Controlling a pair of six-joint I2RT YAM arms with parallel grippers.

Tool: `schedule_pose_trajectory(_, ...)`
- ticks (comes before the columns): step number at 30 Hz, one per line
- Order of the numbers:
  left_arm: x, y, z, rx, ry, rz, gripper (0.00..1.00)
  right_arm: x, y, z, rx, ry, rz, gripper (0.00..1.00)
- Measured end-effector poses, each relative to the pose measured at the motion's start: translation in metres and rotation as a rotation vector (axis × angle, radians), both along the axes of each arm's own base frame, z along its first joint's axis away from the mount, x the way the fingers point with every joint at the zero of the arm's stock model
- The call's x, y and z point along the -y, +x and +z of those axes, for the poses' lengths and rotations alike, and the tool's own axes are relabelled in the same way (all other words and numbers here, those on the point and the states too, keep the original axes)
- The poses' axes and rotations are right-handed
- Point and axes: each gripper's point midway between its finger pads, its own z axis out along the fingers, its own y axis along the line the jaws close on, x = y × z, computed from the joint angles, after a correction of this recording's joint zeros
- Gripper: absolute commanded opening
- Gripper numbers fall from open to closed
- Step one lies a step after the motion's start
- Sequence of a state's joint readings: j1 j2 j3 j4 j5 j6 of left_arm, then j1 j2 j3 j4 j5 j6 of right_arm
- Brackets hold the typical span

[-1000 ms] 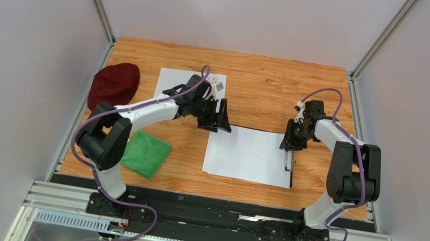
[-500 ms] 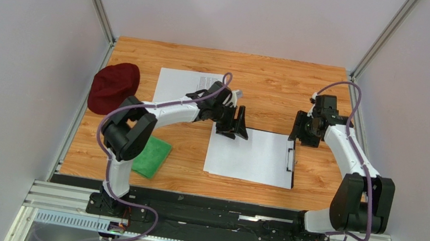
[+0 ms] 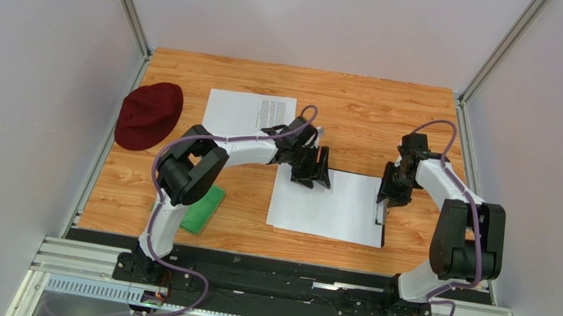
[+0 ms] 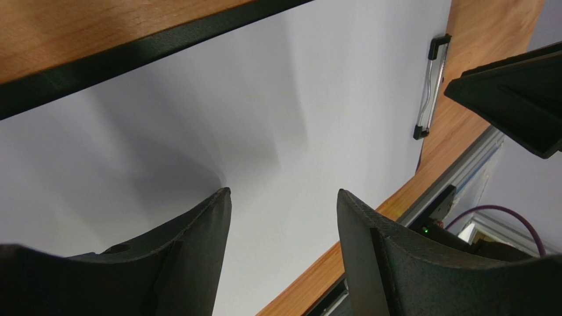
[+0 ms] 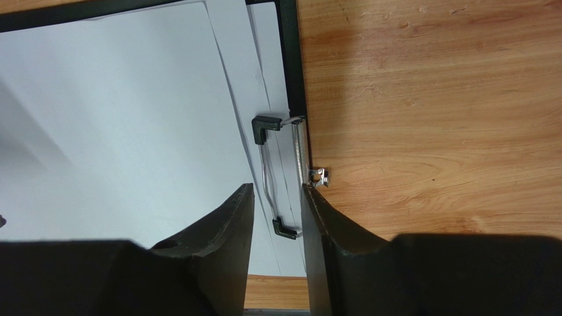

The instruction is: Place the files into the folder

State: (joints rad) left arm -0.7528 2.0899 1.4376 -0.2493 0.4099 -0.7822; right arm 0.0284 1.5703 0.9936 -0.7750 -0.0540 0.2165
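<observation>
1 printed sheet point(image 3: 240, 111) lies outside the folder point(image 5: 288, 59) on the worktop point(image 3: 350, 106), long axis left-right, just far-left of the left gripper point(image 3: 316, 169) — the nearer arm. Its jaws stand apart, empty, over the stacked files point(image 3: 328, 206). The right gripper point(image 5: 277, 191) jaws — narrowly apart — hover at the clip point(image 5: 266, 127), gripping nothing.

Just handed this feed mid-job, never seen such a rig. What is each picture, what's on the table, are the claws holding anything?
Two robot arms are bolted at the near edge of the table. The wide picture looks down from above; the other two come from cameras on each wrist. On it lie a black folder with white sheets on it, one printed sheet apart, a dark red hat and a green cloth. The left claw hangs open over the sheets, empty. The right claw straddles the folder's wire clip; whether it grips is unclear.
</observation>
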Motion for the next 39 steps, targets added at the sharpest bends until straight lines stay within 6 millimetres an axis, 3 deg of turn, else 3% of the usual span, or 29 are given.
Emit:
schedule_pose_trajectory(6,-0.001,0.003,-0.006,-0.003,0.009,0.015,0.68,0.000,-0.007,-0.013,-0.050,-0.004,0.007,0.41)
schedule_pose_trajectory(14,0.000,0.003,-0.006,-0.008,0.008,0.021,0.69,-0.001,-0.010,-0.018,-0.071,-0.032,0.021,0.30)
schedule_pose_trajectory(30,-0.001,0.003,-0.006,-0.009,0.008,0.021,0.69,0.000,-0.010,-0.024,-0.088,-0.159,0.063,0.39)
schedule_pose_trajectory(39,0.000,0.003,-0.006,-0.010,0.005,0.020,0.69,-0.002,-0.010,-0.028,-0.097,-0.170,0.066,0.38)
